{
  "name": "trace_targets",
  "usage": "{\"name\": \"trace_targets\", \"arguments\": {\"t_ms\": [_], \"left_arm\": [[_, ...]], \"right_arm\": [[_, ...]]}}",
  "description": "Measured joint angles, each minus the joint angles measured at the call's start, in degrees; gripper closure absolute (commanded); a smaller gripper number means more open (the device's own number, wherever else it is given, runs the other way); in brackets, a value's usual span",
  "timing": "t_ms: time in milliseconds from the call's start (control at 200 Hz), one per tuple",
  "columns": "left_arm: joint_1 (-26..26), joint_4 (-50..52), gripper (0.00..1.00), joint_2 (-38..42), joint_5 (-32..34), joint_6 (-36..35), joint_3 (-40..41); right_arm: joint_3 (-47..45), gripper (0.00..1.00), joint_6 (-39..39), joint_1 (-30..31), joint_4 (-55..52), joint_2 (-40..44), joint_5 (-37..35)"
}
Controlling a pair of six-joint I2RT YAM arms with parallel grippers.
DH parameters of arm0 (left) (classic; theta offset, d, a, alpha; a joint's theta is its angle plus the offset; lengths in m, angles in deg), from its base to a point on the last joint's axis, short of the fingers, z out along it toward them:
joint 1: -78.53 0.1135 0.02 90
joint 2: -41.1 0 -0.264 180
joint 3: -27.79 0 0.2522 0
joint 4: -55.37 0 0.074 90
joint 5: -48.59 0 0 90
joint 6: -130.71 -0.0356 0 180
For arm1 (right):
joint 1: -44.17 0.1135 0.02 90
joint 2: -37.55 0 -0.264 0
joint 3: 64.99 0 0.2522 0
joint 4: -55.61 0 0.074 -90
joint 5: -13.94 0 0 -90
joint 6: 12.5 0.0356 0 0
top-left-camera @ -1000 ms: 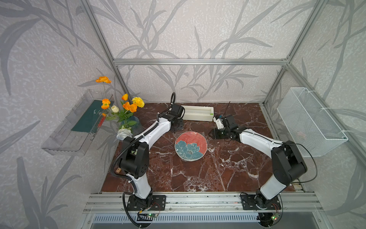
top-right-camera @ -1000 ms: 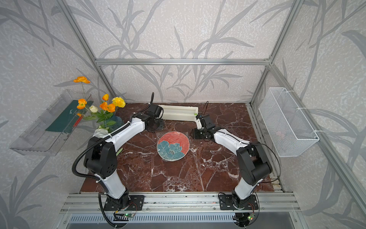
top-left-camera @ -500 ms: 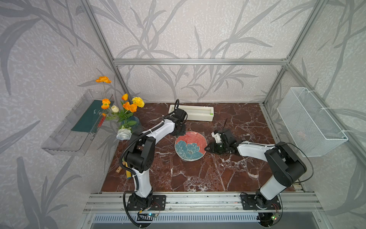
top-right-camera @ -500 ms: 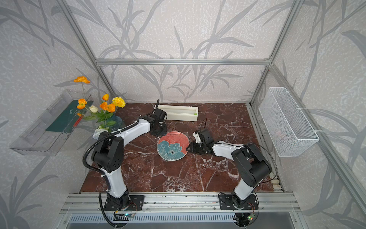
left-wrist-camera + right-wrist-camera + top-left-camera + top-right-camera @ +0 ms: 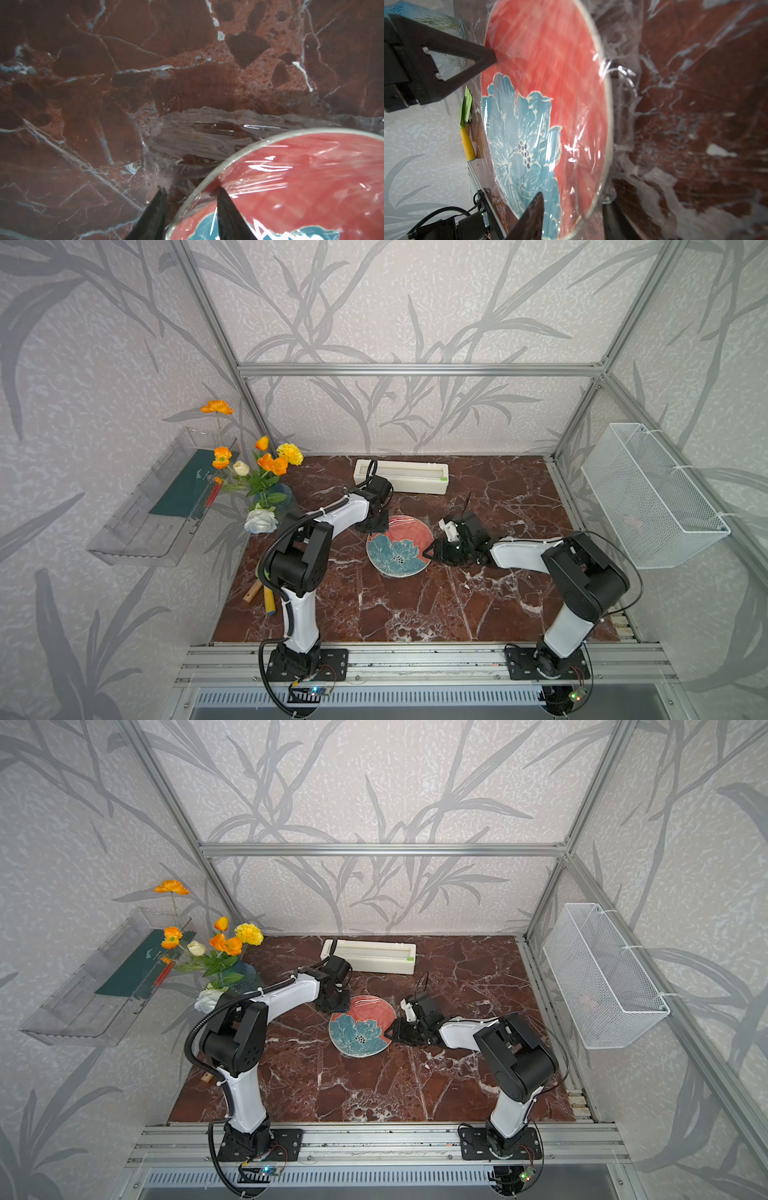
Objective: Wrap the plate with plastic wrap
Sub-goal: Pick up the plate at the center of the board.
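plate (image 5: 399, 549) lies flat on the marble bench (image 5: 415, 614), about mid-width, nearer the back edge than the front, a little in front of the dispenser box (image 5: 401, 477) on the back edge

plastic wrap (image 5: 197, 137) is already draped over the plate face, glossy wrinkles across the red, loose excess bunched on the bench just outside the rim

left gripper (image 5: 191, 190) is at the rim's back-left side. fingers spread, one tip on film inside the rim, the other on the bunched film outside, rim between them, nothing pinched

right gripper (image 5: 573, 199) is at the rim side facing the bench's right edge, same pose: fingers apart straddling the rim, clamped on nothing

step in hand looks like taking hold of the plate by its rim. to do it well:
- close the tips on the rim itself, not just on loose film
- work the two sides against each other so the plate doesn't slide on the marble
- light force, since film likely tears or clings to the tips

can't tell if the front side is tucked
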Motion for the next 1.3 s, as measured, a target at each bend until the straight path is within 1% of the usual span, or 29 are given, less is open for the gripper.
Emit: {"name": "trace_targets", "arguments": {"t_ms": [290,525,620,760,895,1005,1190,1299], "left_arm": [[0.81,-3.23,0.61,0.83,-3.82,2.21,2.56],[2.21,-9.33,0.61,3.04,-9.09,7.08,7.65],[2.19,-11.02,0.61,3.63,-11.17,8.70,9.01],[2.62,-11.30,0.60,3.93,-12.55,9.86,9.25],[3.41,-10.56,0.56,4.42,-14.38,9.94,9.25],[4.46,-7.74,0.53,5.09,-15.82,9.46,7.58],[4.92,-4.57,0.52,7.39,-17.81,7.28,1.36],[5.20,-4.44,0.53,8.44,-18.47,6.27,-0.52]], "right_arm": [[0.13,0.56,4.83,1.05,7.74,-4.00,0.17],[-0.13,0.57,12.41,1.11,19.89,-8.37,-0.92],[-0.63,0.60,14.71,1.09,22.62,-9.07,-1.38],[-1.36,0.70,16.74,1.05,23.61,-9.11,-2.21],[-1.53,0.78,17.35,0.61,23.76,-9.11,-2.16],[-1.62,0.84,18.29,-0.57,26.36,-8.28,-0.61],[-2.32,0.86,17.75,-3.15,26.40,-5.99,-0.09],[-2.69,0.86,17.55,-4.61,25.66,-4.83,0.26]]}}
